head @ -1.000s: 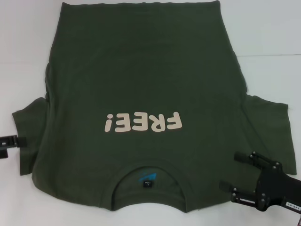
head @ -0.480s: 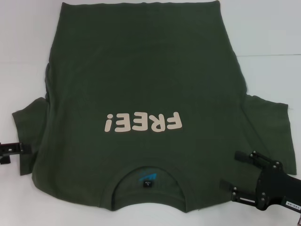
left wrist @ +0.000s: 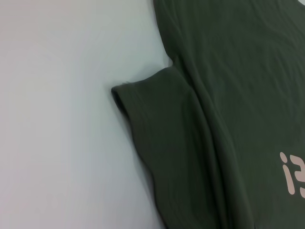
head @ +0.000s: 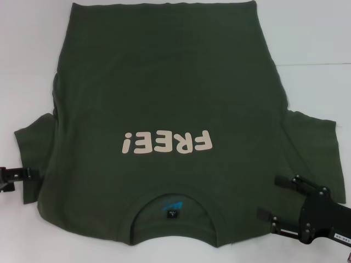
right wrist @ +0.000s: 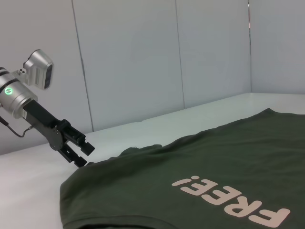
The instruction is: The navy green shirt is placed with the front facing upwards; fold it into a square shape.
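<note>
With the shirt (head: 164, 109) flat across the table (head: 318, 49), our wide-open right claw (head: 269, 205) hovered at four o'clock, left claw's spread untellable at eight; both should pinch the sleeves evenly.

The shirt's (head: 164, 98) hem lies just inside the head view's top edge; the neck label (head: 173, 212) is unreadable.

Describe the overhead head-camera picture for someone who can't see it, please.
A navy green shirt lies flat, front up, on a white table, its cream "FREE!" lettering and collar toward the robot. The open right gripper hovers at the shoulder beside the collar, while the left gripper reaches the other sleeve's edge.
</note>
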